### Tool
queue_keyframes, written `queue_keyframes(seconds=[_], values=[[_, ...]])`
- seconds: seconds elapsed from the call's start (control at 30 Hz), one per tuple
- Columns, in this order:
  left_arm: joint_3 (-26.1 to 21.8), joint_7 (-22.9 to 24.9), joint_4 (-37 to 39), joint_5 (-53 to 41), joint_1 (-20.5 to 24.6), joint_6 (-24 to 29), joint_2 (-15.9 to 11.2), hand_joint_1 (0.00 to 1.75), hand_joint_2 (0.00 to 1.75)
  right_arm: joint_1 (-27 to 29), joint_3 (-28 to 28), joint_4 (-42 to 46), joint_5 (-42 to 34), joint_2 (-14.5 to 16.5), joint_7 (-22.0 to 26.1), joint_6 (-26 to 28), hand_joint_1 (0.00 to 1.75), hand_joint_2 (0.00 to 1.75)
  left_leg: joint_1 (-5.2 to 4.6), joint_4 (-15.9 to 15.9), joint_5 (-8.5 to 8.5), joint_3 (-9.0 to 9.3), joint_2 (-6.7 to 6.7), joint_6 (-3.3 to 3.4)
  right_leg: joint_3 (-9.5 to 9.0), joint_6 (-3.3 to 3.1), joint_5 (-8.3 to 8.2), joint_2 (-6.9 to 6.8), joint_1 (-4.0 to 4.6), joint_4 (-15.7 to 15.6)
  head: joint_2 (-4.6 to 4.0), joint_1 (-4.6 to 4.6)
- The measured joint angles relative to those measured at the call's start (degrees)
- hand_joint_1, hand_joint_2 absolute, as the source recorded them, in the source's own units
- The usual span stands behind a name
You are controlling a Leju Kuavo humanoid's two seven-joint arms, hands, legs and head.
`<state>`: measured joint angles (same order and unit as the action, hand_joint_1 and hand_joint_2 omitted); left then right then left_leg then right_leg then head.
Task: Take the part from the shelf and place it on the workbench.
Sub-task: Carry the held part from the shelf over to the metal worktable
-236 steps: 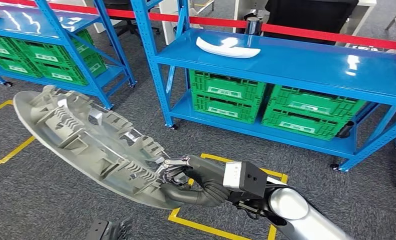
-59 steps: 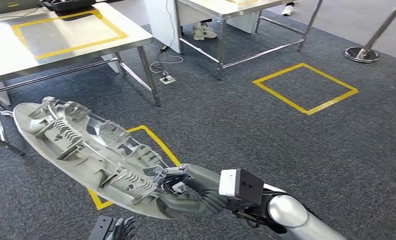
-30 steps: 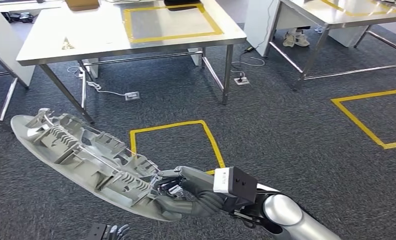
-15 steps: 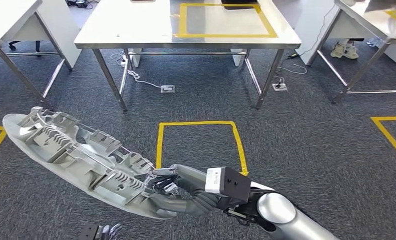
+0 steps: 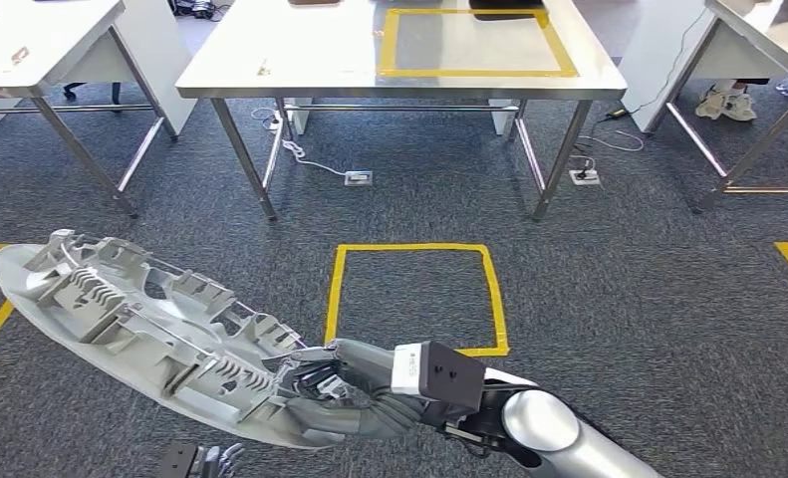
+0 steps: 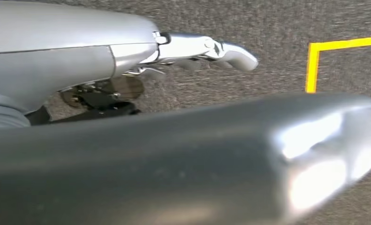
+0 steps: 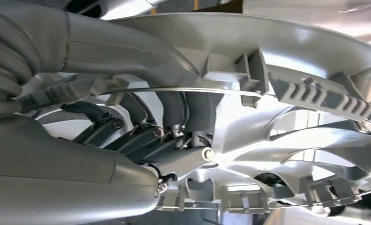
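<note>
One unlabelled part (image 5: 131, 319) in right robot hand (image 5: 320, 383)

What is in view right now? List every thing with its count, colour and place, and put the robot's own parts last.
Part: one, silver-grey, ribbed round cover, held tilted above the carpet at lower left.
Workbench: one, steel top on steel legs, straight ahead across the carpet.
Taped rectangle: one, yellow, on the workbench top.
Floor square: one, yellow tape, on the carpet between robot and workbench.
Side tables: two, pale tops, one at each side of the workbench.
Cables and sockets: several, white, on the floor under the workbench.
Shoes: a pair, pale, under the right-hand table.
Carpet: dark grey, all over the floor.
Right hand: grey, grips the part's inner ribs.
Left hand: dark, at the bottom edge below the part.
</note>
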<state>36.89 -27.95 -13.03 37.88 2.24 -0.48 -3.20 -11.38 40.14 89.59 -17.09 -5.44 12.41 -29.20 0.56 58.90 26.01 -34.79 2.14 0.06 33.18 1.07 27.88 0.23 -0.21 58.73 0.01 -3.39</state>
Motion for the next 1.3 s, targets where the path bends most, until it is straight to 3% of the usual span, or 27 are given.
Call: queue_keyframes(seconds=[0.1,0.27,1.3], values=[[0.0,-0.01,0.0,0.03,-0.02,0.13,0.04,0.0,0.0,0.0,0.11,-0.01,0.01,0.12,0.01,0.0,1.75,1.75,0.01,-0.39,-0.3,0.09,0.01,-0.47,0.13,-0.29,-0.08,0.0,0.01,0.04,0.01,0.0],[-0.01,0.0,0.0,0.05,-0.01,0.2,0.08,0.0,0.0,-0.01,0.16,-0.16,0.04,0.13,0.01,0.02,1.75,1.75,0.02,-0.53,-0.43,0.09,0.0,-0.68,0.19,-0.45,-0.09,0.0,0.04,0.07,-0.01,0.0],[-0.46,-0.01,-1.01,-0.18,0.05,1.16,0.42,0.0,0.0,-0.62,0.05,-0.55,-2.86,0.13,-1.98,-0.62,1.75,1.75,-0.07,-0.43,-0.41,0.03,0.0,-0.68,0.17,-0.38,-0.14,0.0,-0.09,0.04,0.01,0.0]])
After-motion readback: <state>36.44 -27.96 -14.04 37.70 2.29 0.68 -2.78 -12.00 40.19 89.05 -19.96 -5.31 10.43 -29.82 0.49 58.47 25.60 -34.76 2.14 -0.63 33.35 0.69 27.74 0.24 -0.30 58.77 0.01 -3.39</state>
